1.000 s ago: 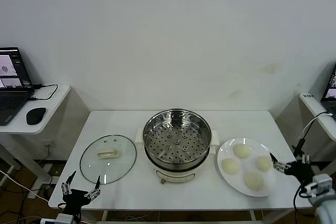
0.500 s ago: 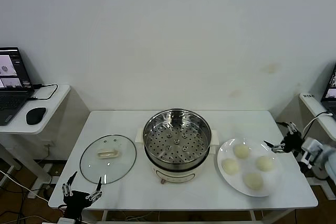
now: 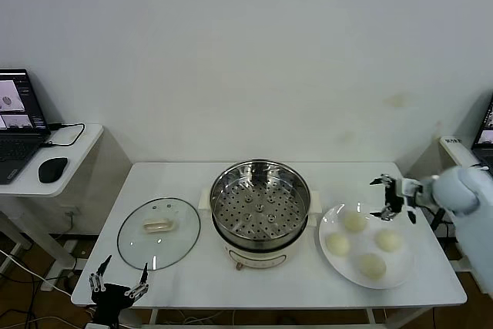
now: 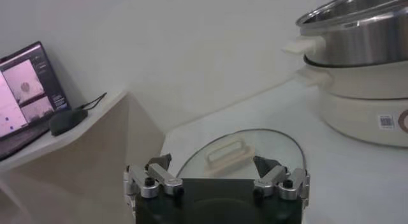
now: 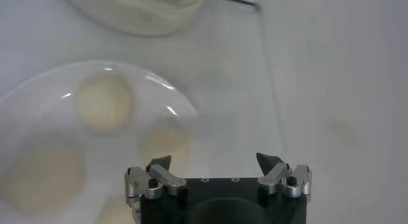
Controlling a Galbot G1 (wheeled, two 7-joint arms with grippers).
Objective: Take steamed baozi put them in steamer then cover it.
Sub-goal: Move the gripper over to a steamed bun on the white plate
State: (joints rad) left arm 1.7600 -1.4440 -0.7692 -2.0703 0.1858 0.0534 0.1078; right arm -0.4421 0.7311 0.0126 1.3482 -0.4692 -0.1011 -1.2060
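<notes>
A: Nearest the robot, what is shown?

B: The left gripper (image 3: 118, 293), parked low at the table's front edge, jaws spread and empty. Just beyond it the round clear glass cover with a cream oblong handle (image 3: 159, 232) lies flat on the white table (image 3: 192, 279).

A: And the buns?

B: Four small cream-white steamed baozi (image 3: 373, 266) sit on a flat white round plate (image 3: 330, 262), right of the shiny stainless-steel steamer on its white base (image 3: 260, 213). The perforated tray holds nothing yet.

A: How would a bun handle?

B: Judged soft, light and easily dented, with a smooth skin that may slip. A grip across the widest part, closing only until the dough gives slightly, seems best. The cover is stiffer, heavier and breakable; its handle is the place to take hold.

A: The working arm's pose?

B: The right gripper (image 3: 390, 196) hovers above the plate's far edge, near the rear bun (image 3: 354, 222), reaching in from the right with the wrist tilted mostly downward. Its fingers stand apart, clamped on nothing; the right wrist view shows the plate (image 5: 185, 104) below them.
</notes>
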